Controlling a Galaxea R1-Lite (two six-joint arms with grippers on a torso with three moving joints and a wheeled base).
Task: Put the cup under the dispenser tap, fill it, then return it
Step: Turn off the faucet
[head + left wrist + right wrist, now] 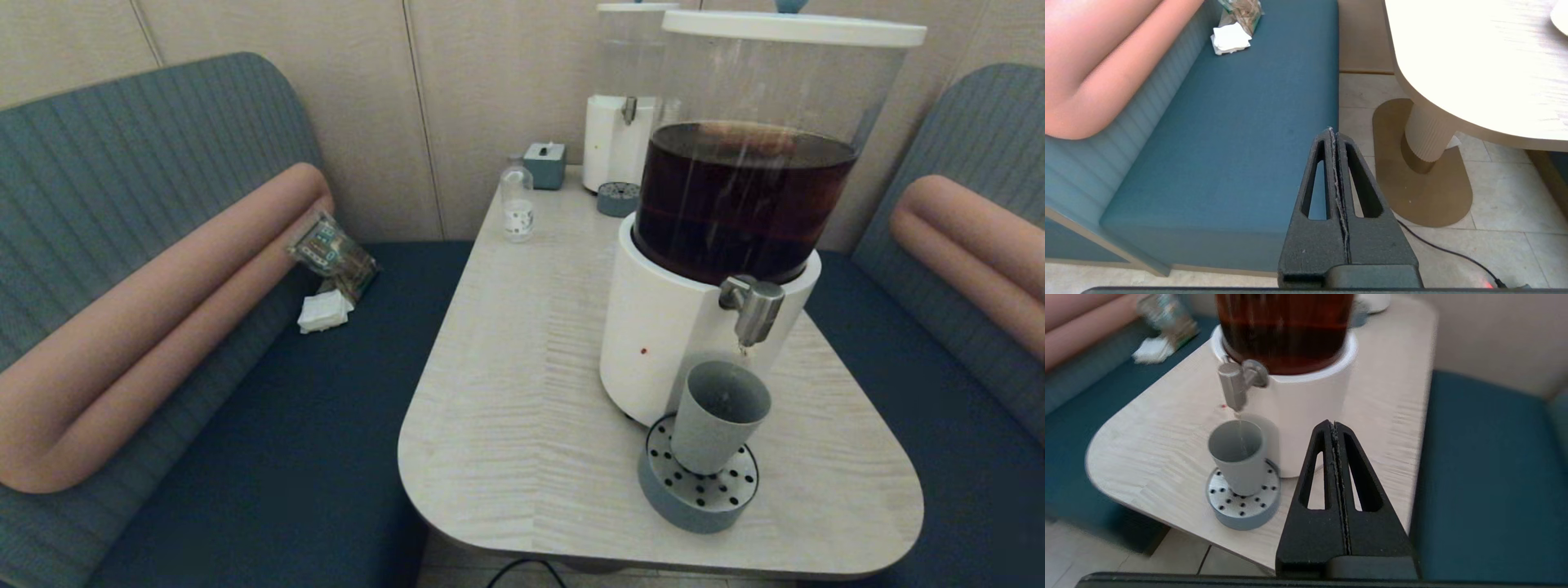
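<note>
The grey-blue cup (718, 415) (1239, 455) stands upright on the round perforated drip tray (698, 490) (1244, 500), directly below the steel dispenser tap (753, 306) (1235, 386) of the large white-based dispenser (735, 212) holding dark brown liquid. A thin thread of liquid shows between the nozzle and the cup in the right wrist view. My right gripper (1334, 424) is shut and empty, off the table's near right side, apart from the cup. My left gripper (1333, 130) is shut and empty, above table height, in front of the blue bench's near end. Neither gripper shows in the head view.
A smaller white dispenser (620, 122) with its own drip tray (618, 198), a small clear bottle (517, 200) and a grey box (544, 165) stand at the table's far end. A packet and napkins (331, 269) lie on the left bench. The table pedestal (1427, 134) shows beside my left gripper in the left wrist view.
</note>
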